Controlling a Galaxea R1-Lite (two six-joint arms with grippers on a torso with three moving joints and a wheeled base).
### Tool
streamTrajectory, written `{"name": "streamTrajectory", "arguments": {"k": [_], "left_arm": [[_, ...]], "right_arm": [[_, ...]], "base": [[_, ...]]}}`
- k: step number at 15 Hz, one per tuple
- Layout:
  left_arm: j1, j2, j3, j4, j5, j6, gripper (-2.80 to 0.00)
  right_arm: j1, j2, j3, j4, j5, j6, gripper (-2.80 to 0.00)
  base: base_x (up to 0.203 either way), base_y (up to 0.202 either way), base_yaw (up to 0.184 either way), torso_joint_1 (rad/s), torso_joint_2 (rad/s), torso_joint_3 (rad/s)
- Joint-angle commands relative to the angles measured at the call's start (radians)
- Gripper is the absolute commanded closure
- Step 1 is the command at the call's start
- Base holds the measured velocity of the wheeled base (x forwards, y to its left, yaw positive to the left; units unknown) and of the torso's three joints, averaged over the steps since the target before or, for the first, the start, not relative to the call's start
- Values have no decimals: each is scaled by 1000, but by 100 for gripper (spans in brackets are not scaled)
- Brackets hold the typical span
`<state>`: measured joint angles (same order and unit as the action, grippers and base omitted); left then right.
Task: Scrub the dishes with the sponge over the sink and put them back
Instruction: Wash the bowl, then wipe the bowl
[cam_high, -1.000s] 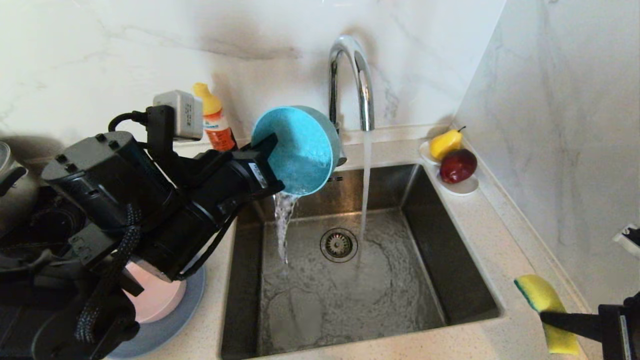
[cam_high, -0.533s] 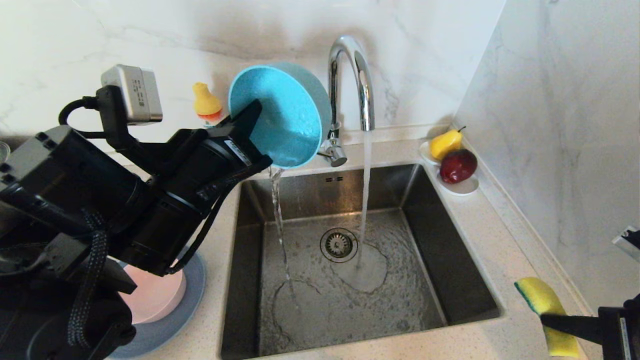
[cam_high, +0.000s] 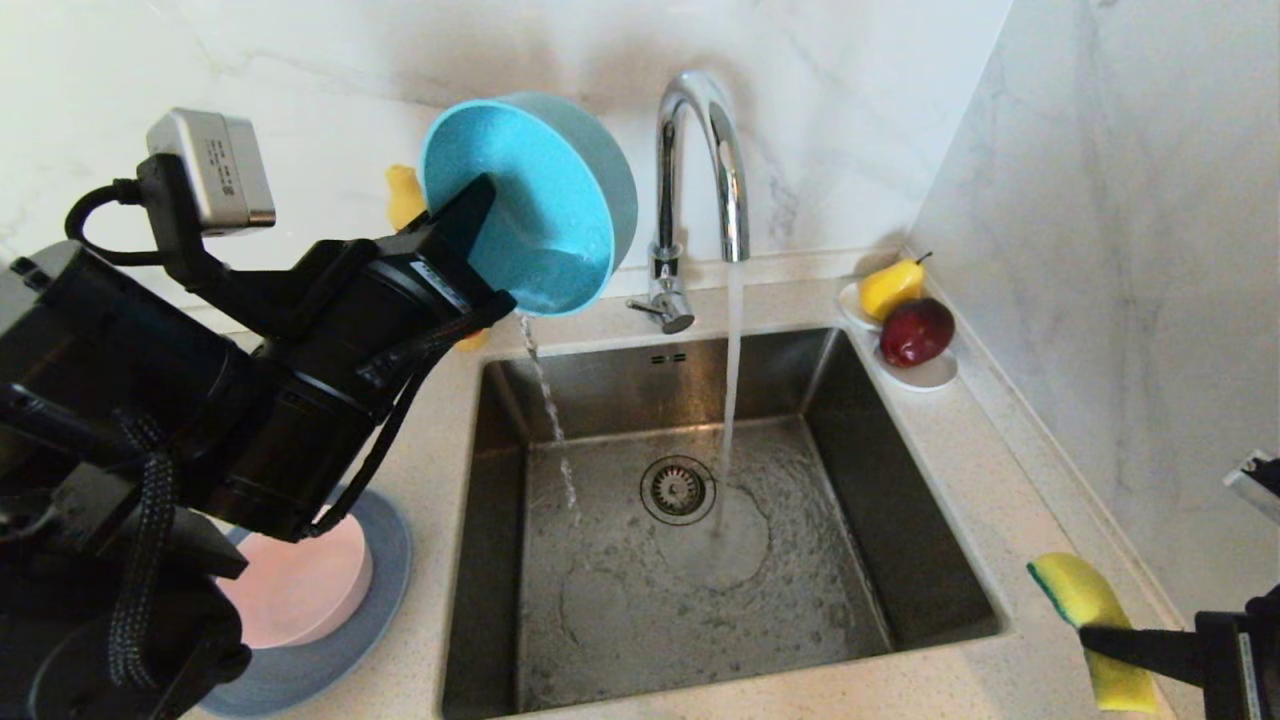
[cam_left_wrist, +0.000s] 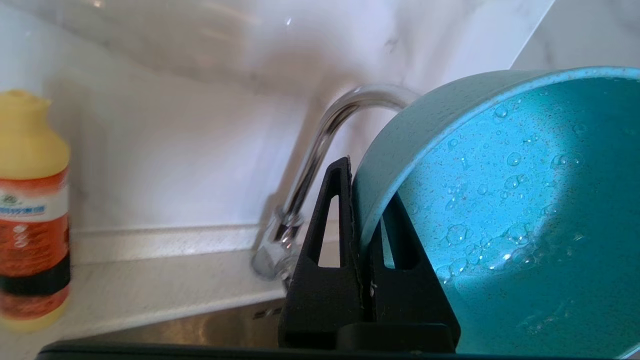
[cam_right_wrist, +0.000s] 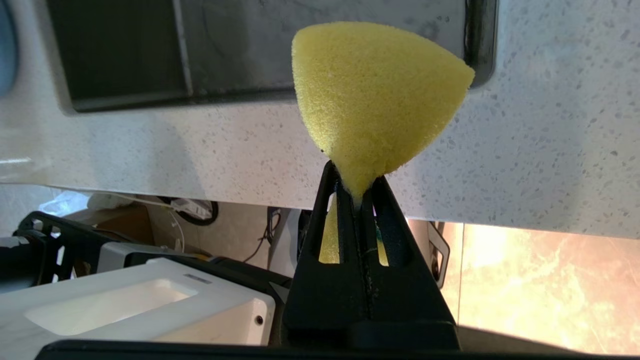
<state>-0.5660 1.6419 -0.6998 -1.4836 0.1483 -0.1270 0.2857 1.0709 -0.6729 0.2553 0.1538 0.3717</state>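
Observation:
My left gripper (cam_high: 472, 232) (cam_left_wrist: 365, 200) is shut on the rim of the small teal bowl (cam_high: 540, 210) (cam_left_wrist: 510, 210). It holds the bowl tipped on its side, high above the sink's (cam_high: 900, 520) back left corner. A thin trickle falls from the wet bowl into the basin. The tap (cam_high: 700, 150) runs a stream near the drain (cam_high: 678, 488). The pale pink bowl (cam_high: 300, 590) sits on the slate-blue plate (cam_high: 385, 560) on the counter to the left, partly behind my left arm. At the counter's front right, my right gripper (cam_high: 1100, 635) (cam_right_wrist: 357, 185) is shut on the yellow sponge (cam_high: 1085, 600) (cam_right_wrist: 380, 90).
A yellow-capped soap bottle (cam_left_wrist: 30, 200) stands by the back wall, mostly hidden behind my left gripper in the head view. A white saucer (cam_high: 925, 375) with a pear and a red apple sits at the sink's back right. A marble wall closes the right side.
My left gripper has lifted the teal bowl a little higher. The pour from the bowl has thinned to a trickle. The right arm has stayed still.

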Motion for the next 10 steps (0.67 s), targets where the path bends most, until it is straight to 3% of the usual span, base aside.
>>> {"name": "streamTrajectory", "arguments": {"k": [1,3,8,10], "left_arm": [[12,-10,4,81,-2,-1,0],[14,-50,4,350,-7,2,0],[39,-171,-121,1186,-47,6,0],[39,-230,-156,1324,-47,11,0]], "right_arm": [[3,-21,-7,4,4,3,0],[3,-53,-23,12,45,4,0],[20,-83,-201,207,204,16,0],[38,-79,-270,282,271,19,0]], "base": [[0,0,0,0,0,0],[0,0,0,0,0,0],[0,0,0,0,0,0],[0,0,0,0,0,0]]}}
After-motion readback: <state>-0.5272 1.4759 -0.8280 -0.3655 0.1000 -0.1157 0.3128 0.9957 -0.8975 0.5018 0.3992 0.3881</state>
